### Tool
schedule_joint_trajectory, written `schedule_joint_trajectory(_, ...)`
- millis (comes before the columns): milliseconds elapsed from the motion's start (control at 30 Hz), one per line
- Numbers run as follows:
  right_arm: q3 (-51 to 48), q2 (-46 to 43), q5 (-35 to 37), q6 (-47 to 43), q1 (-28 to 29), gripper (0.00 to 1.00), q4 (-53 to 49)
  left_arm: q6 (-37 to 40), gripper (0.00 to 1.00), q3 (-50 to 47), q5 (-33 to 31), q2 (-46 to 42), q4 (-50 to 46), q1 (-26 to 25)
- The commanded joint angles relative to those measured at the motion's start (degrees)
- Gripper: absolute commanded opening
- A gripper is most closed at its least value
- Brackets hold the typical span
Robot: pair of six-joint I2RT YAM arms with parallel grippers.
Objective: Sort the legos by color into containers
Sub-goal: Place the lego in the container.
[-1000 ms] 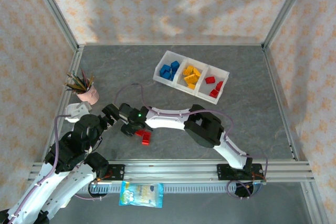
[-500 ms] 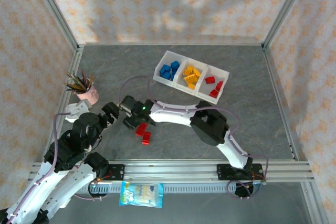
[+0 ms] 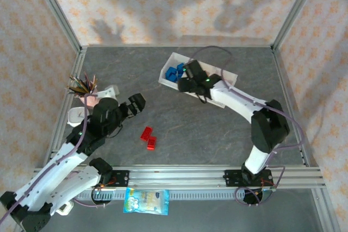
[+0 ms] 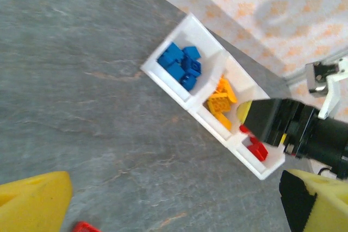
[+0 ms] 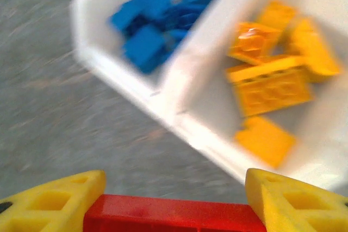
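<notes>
Red plastic is pinched between the yellow fingers [image 5: 54,205] of the right hand [image 5: 174,210]: one red brick [image 5: 174,217], gripped end to end and held above the white tray [image 3: 167,64] at the far side of the grey counter [image 3: 206,134]. Below it, blurred, the blue bricks [image 5: 157,14] fill one compartment and the yellow bricks [image 5: 272,80] the next, with a white wall between them. A few red pieces [image 4: 256,149] lie in the end compartment, and from above the right hand's dark body covers much of the tray's middle. The left hand [image 3: 136,103] hovers over bare counter, spread wide with nothing in it, near the pink cup of pencils [image 3: 86,92]. Two loose red bricks [image 3: 148,137] lie close together just beside it. A snack packet [image 3: 145,200] rests by the near rail.
</notes>
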Motion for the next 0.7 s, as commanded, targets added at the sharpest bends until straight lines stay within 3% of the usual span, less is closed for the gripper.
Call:
schedule_joint_trajectory(0, -3.2, -3.3, 5.5, 3.3, -6.1, 0.54, -0.3, 4.0, 0.99, 1.4, 7.1, 4.3, 11.0, 0.5)
schedule_joint_trajectory(133, -4.5, -3.1, 6.1, 3.3, -13.6, 0.55, 1.0, 4.7, 0.99, 1.5, 9.9, 9.0, 16.6, 0.5)
schedule_joint_trajectory(300, -2.9, 0.8, 7.9, 3.3, -18.3, 0.56, 2.5, 5.1, 0.99, 2.4, 10.8, 13.1, 19.5, 0.5)
schedule_joint_trajectory(667, 1.7, 3.6, 7.5, 2.0, -18.2, 0.80, 2.3, 5.9, 0.99, 2.4, 9.2, 12.6, 18.9, 0.5)
